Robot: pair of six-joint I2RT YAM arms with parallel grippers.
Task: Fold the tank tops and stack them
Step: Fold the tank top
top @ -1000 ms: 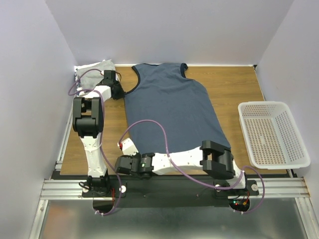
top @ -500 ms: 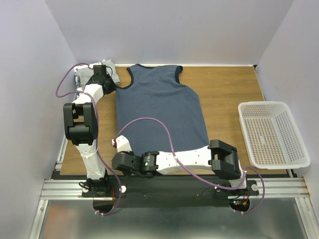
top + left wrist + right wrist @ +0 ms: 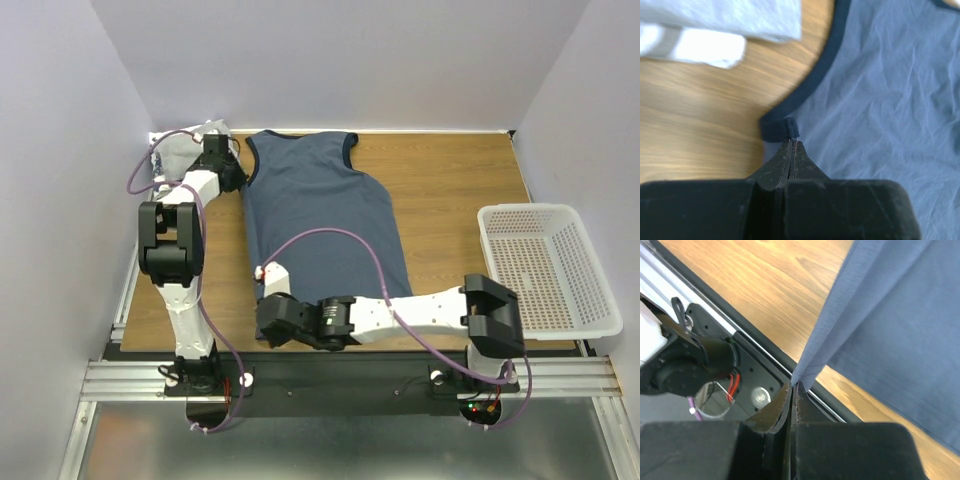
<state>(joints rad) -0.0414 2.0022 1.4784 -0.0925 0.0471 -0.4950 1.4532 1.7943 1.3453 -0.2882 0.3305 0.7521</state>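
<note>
Top external: slate-blue tank top [image 3: 320, 215] spread from far edge toward near edge. Pinched at strap trim by left gripper [image 3: 791, 142], hem corner by right gripper [image 3: 792, 386]. Soft, limp; best held by edges.

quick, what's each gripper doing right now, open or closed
Left gripper: closed, pinching the slate-blue tank top at its armhole edge.
Right gripper: closed, holding the same top by a hem corner.

Blue and grey cloth
The slate-blue cloth tank top [image 3: 320, 205] has darker navy trim; the soft cloth top [image 3: 180, 150] is light grey.
</note>
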